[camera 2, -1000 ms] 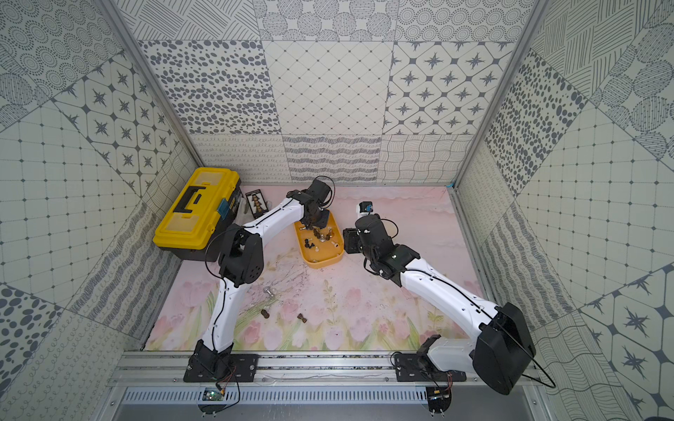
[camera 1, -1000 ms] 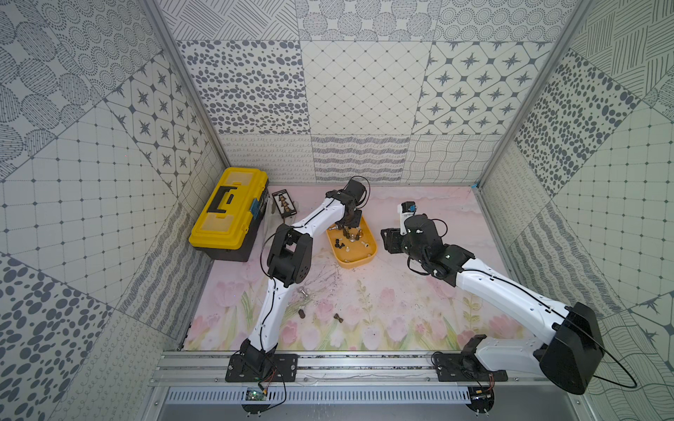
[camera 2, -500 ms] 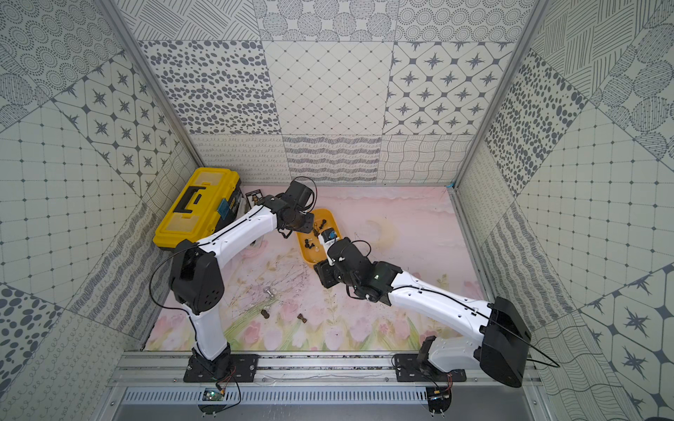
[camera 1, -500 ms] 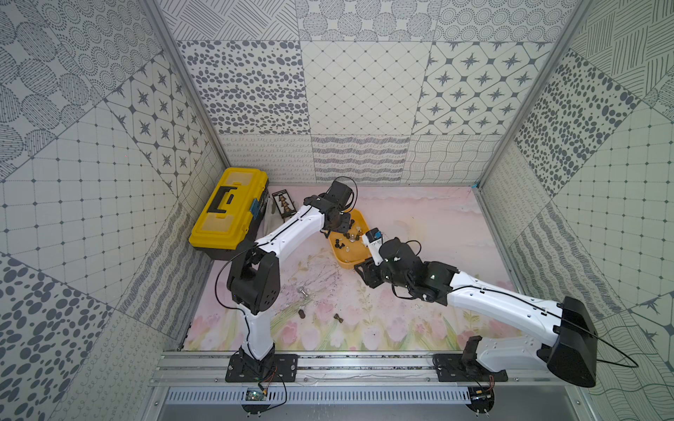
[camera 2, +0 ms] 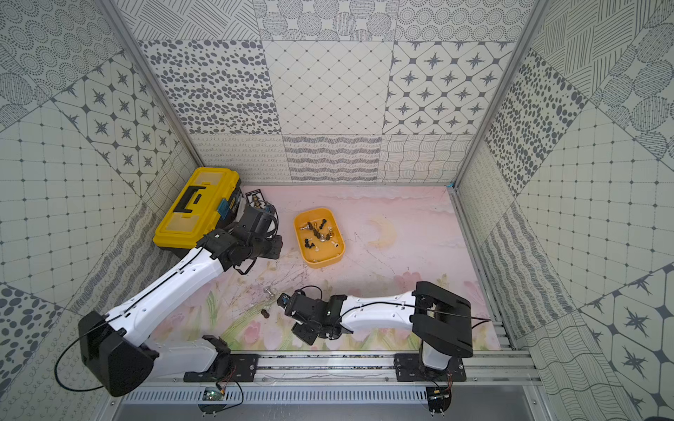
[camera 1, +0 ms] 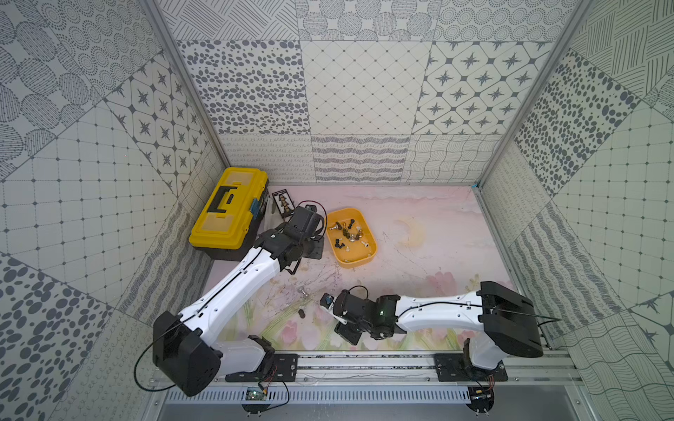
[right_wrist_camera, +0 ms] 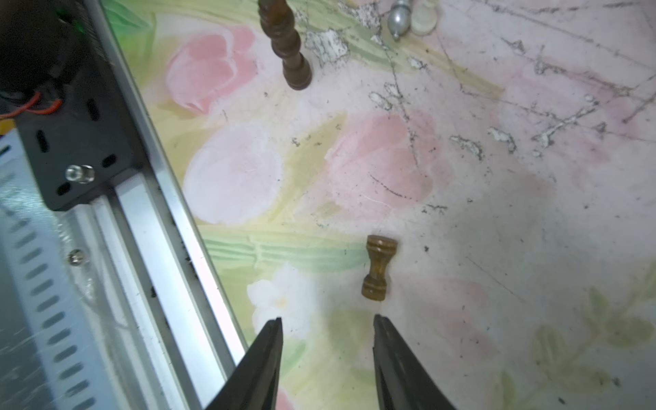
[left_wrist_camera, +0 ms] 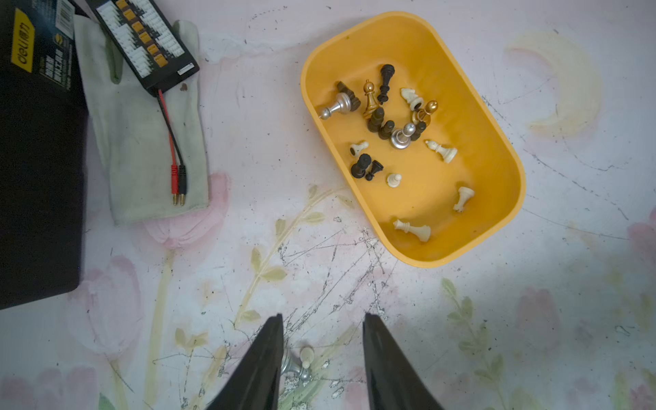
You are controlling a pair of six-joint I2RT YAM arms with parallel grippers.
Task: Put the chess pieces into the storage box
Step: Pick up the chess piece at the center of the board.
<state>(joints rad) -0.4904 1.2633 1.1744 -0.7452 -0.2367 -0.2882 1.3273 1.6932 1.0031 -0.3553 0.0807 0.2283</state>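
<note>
Your left gripper [left_wrist_camera: 323,316] hangs spread and empty near the storage box [left_wrist_camera: 426,257], where most chess pieces [left_wrist_camera: 401,136] lie. Your right gripper [right_wrist_camera: 326,317], also spread and empty, hovers by a toppled brown piece [right_wrist_camera: 378,268]. It sits off-centre, so a closing jaw could roll it away.

Dark piece [right_wrist_camera: 285,46], silver piece [right_wrist_camera: 399,16] cut by frame edge
</note>
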